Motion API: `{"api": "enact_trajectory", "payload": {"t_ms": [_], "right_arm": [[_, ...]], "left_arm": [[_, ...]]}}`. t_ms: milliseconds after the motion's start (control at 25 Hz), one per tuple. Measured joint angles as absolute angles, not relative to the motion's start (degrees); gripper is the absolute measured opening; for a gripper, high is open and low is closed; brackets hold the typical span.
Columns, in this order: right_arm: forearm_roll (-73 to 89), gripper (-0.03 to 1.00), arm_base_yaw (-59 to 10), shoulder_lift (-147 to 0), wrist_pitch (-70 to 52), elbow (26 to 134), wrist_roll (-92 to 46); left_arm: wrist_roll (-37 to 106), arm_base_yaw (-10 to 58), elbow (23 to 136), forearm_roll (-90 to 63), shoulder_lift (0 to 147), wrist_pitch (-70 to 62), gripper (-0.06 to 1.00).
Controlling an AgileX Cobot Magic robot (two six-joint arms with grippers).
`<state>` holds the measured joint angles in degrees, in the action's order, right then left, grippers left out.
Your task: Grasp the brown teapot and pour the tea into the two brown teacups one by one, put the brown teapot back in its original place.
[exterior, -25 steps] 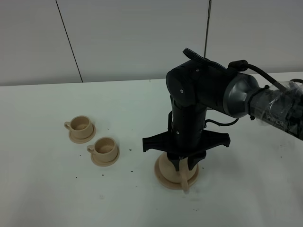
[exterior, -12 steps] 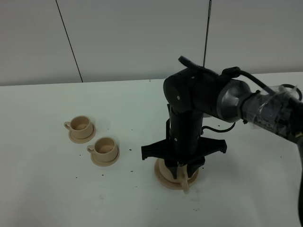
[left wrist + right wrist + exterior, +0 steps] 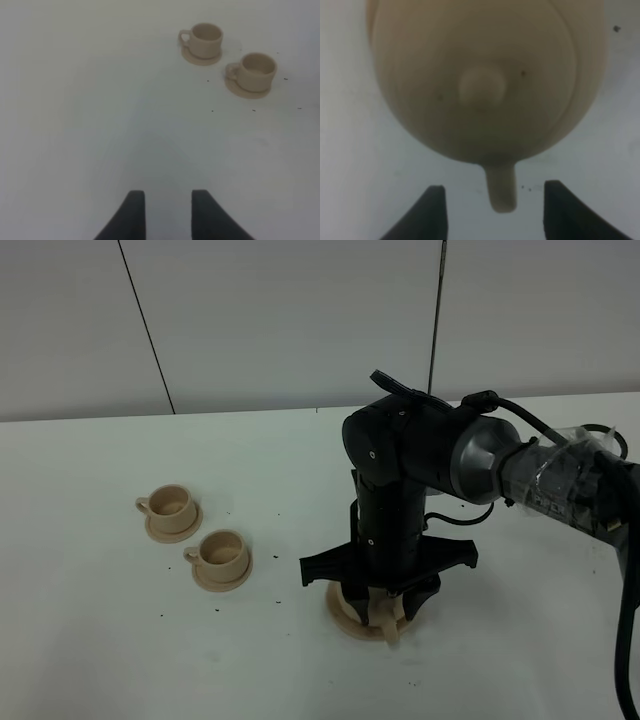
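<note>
Black right gripper (image 3: 495, 189): jaws wide apart, straddling the loop handle (image 3: 501, 195) without touching it, nothing held. Brown teapot (image 3: 420, 75): squat beige-tan clay, knobbed lid (image 3: 481, 90), seated on its wide saucer (image 3: 337, 614) mid-surface (image 3: 100, 660), toward the near edge. Step, as judged: the grasp. The next move calls for closing squarely on the handle before any lift. Two brown teacups (image 3: 172, 504) (image 3: 221, 550): on small saucers (image 3: 174, 531), toward the left edge, well apart from the teapot. Left gripper (image 3: 168, 200): slightly parted, empty.

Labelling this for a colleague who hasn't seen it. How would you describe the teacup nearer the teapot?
On the white table, left of the black arm, two beige cups stand on saucers. It is the front-right cup, closer to the teapot; the other cup sits farther back and left.
</note>
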<state>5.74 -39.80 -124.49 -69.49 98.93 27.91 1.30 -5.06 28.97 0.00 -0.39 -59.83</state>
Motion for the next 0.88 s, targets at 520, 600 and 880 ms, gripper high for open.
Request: {"api": "enact_trajectory", "payload": {"t_ms": [520, 600, 880], "right_arm": [[5.4, 0.39, -39.8, -124.6, -69.5, 98.9, 27.6], [5.3, 0.39, -39.8, -124.7, -69.5, 98.9, 27.5], [5.4, 0.39, -39.8, -126.3, -69.5, 98.9, 26.6]], "left_arm": [[1.4, -5.1, 29.0, 0.0, -0.4, -59.8, 0.3], [1.4, -5.1, 29.0, 0.0, -0.4, -59.8, 0.3], [1.4, -5.1, 29.0, 0.0, -0.4, -59.8, 0.3]]}}
